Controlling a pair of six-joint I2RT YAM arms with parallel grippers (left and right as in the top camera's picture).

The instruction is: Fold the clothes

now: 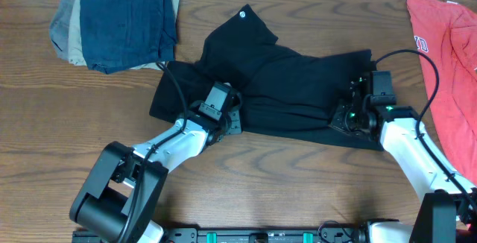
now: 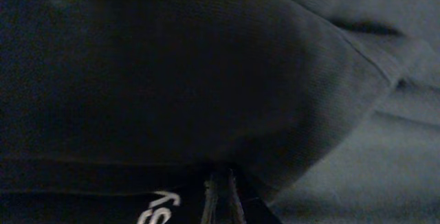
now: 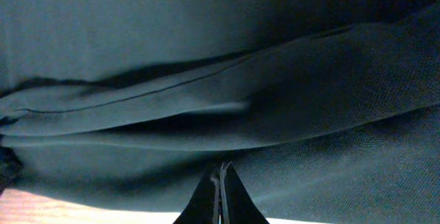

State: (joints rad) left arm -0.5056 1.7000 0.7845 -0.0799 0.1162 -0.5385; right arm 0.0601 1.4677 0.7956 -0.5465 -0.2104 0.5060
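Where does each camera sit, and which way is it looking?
Overhead: above the table, looking straight down at the black T-shirt; both arms, left tool and right tool show.
Left wrist: on the left arm, close up on the shirt; its shut tool shows at bottom.
Right wrist: on the right arm, facing shirt folds; shut tool at bottom.
Shared: every view sees the shirt.

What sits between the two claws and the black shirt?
Nothing visible. The left gripper is shut on the black T-shirt itself and the right gripper is shut on nothing above it, at its near edge.
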